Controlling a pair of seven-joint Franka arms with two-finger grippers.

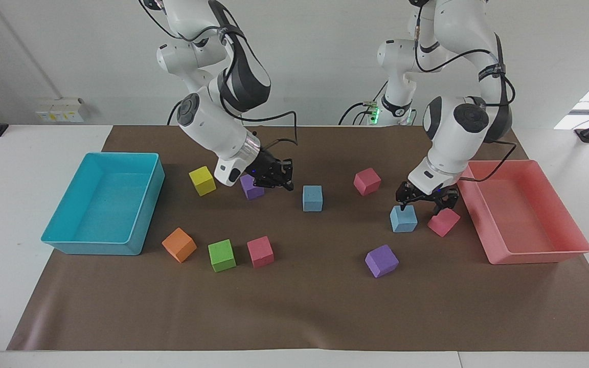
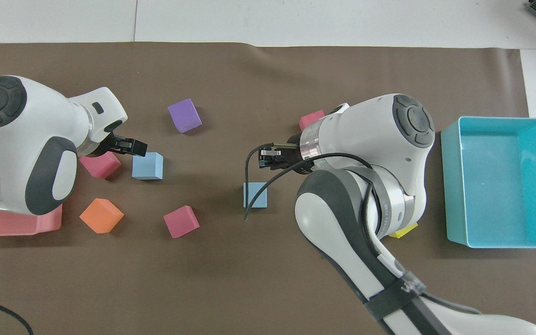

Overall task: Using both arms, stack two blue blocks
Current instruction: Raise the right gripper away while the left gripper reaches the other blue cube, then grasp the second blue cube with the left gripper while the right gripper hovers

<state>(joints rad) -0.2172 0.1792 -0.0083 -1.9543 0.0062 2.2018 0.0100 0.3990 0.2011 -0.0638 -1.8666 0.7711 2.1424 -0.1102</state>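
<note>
From overhead, my right arm's bulk hides most of the yellow cube (image 2: 404, 229), all but a corner of one pink cube (image 2: 311, 119), and whatever sits between them. In the facing view the right wrist covers part of a purple cube (image 1: 251, 187). The left arm's body cuts off much of the pink tray (image 1: 524, 212) when seen from above.

The right arm reaches down and forward, its wrist tipped over toward the middle of the counter. The right end effector (image 1: 280, 180) is closed with nothing between its fingertips, hanging high over the brown mat (image 1: 294, 306) between the purple cube and one blue block (image 1: 312, 198). That block sits free on the mat near the centre, untouched.

The left arm folds down steeply beside the pink tray. The left end effector (image 1: 424, 200) has its fingers spread wide, and it is over the other blue block (image 1: 403, 218); I cannot tell how high it is above the block, or whether a fingertip touches the block's top edge. This block lies toward the left arm's end, just beside a pink cube (image 1: 443, 221) and well apart from the first block.
</note>
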